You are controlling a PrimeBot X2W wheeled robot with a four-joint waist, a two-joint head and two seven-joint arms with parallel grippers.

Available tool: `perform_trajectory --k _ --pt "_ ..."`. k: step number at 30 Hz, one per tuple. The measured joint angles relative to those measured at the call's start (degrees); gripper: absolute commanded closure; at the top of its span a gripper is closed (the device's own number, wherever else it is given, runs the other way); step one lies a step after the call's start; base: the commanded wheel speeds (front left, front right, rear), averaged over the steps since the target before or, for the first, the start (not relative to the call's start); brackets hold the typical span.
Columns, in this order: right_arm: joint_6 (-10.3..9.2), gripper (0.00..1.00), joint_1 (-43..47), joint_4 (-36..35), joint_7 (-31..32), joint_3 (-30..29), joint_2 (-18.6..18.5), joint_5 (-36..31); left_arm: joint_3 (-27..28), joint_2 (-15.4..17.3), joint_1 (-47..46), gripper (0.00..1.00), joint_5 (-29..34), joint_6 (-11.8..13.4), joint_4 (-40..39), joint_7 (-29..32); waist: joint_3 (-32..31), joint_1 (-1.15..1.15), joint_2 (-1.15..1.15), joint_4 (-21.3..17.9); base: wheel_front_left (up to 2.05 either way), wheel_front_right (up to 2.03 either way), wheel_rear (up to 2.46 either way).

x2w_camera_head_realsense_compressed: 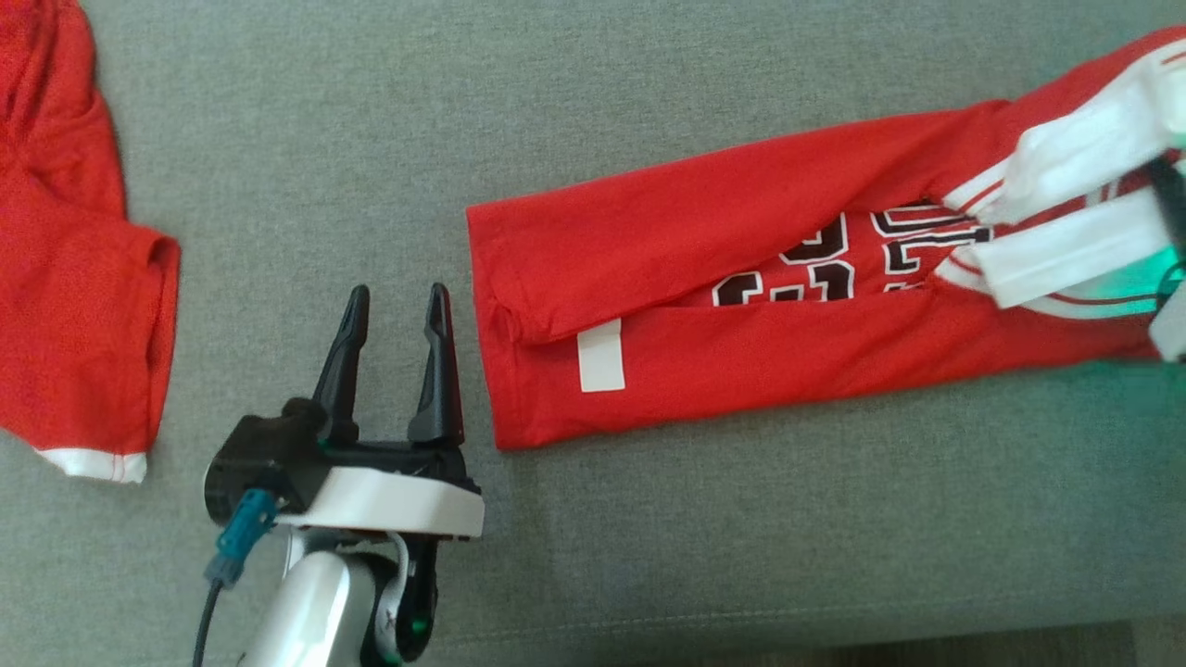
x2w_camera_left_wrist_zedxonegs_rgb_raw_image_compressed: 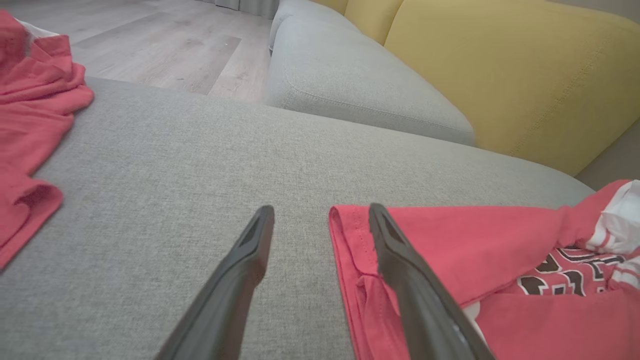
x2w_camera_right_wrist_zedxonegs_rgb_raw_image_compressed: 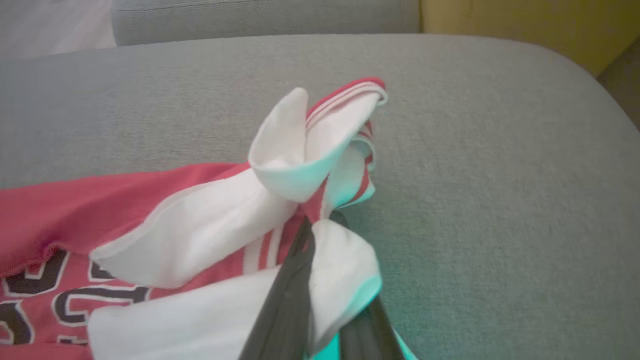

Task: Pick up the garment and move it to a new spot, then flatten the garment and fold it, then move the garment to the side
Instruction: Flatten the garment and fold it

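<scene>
The garment is a red jersey with black-and-white numbers, lying folded into a long strip across the grey cushion. A white label shows near its left end. My left gripper stands open just left of that end, its right finger just short of the hem of the garment, holding nothing. At the right end, my right gripper is shut on the bunched white-and-red trim of the garment. In the head view my right gripper is at the frame's right edge, partly hidden by white fabric.
A second red garment with white trim lies at the cushion's far left, also seen as a red garment in the left wrist view. Yellow backrests and another grey cushion lie beyond. Wooden floor shows past the edge.
</scene>
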Motion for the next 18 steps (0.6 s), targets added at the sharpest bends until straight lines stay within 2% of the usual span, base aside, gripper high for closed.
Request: perform_trajectory --k 3,11,14,18 --pt "0.0 1.0 1.2 -3.0 -0.2 2.7 -0.6 -0.3 0.0 0.0 0.0 0.0 -0.8 0.1 0.0 0.0 -0.5 0.0 0.0 0.0 0.0 0.0 0.0" --pt "0.0 1.0 2.4 -12.1 1.7 15.3 0.0 -0.5 0.1 0.0 0.0 0.0 -3.6 0.5 0.0 0.0 -2.0 0.0 0.0 1.0 0.0 0.0 0.0" --pt "0.0 1.0 -0.3 -12.4 3.3 21.2 3.0 -1.1 -0.5 0.0 -0.3 0.0 -5.0 0.6 0.1 0.0 -1.9 0.0 0.0 2.1 0.0 0.0 0.0" --pt "0.0 1.0 -3.6 -10.9 3.5 26.4 6.8 -2.1 -1.1 -0.1 -0.4 0.0 -6.4 0.9 0.5 -0.2 -2.0 0.0 0.0 4.2 0.0 0.0 0.0"
